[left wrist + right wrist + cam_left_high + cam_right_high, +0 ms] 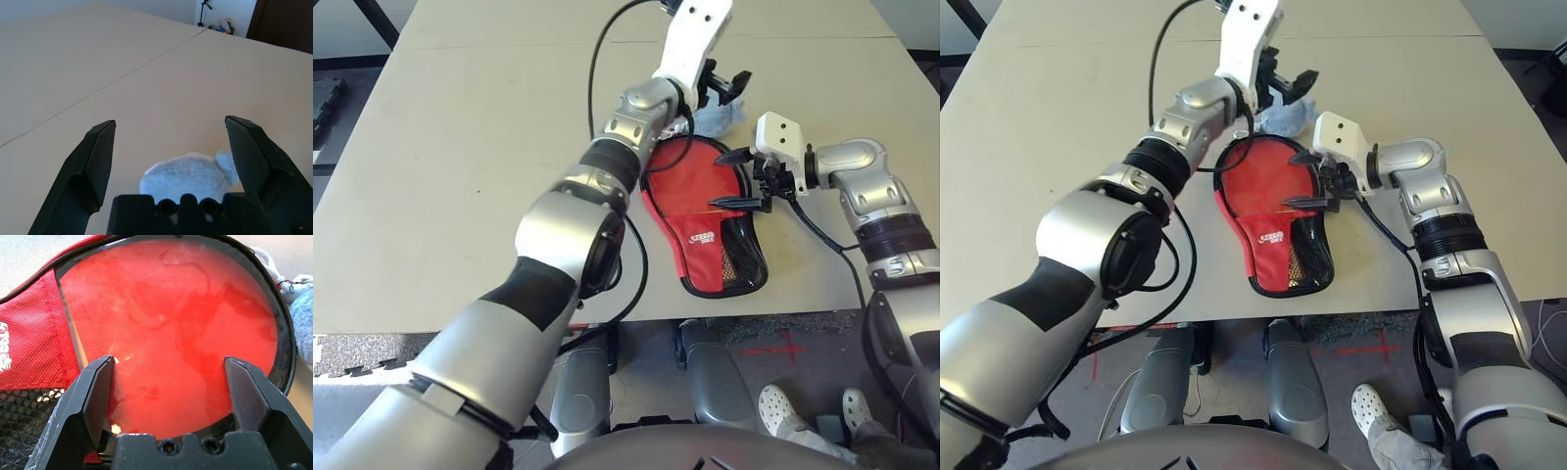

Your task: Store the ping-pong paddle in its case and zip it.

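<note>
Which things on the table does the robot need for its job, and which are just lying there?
For the job:
paddle, inside the case
case, red, not yet zipped

Just lying about:
plush toy, pale and fuzzy, on the table beyond the case

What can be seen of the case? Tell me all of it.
The case is a paddle-shaped soft pouch of red woven fabric with black edging, a small white logo and a black mesh pocket at its narrow end. It lies flat on the table near the front edge, narrow end toward the robot. Its wide end is clear plastic, and the paddle shows its red rubber face inside the black rim. The open right pincer hovers over that end; a pale plush toy lies just beyond it.
</note>
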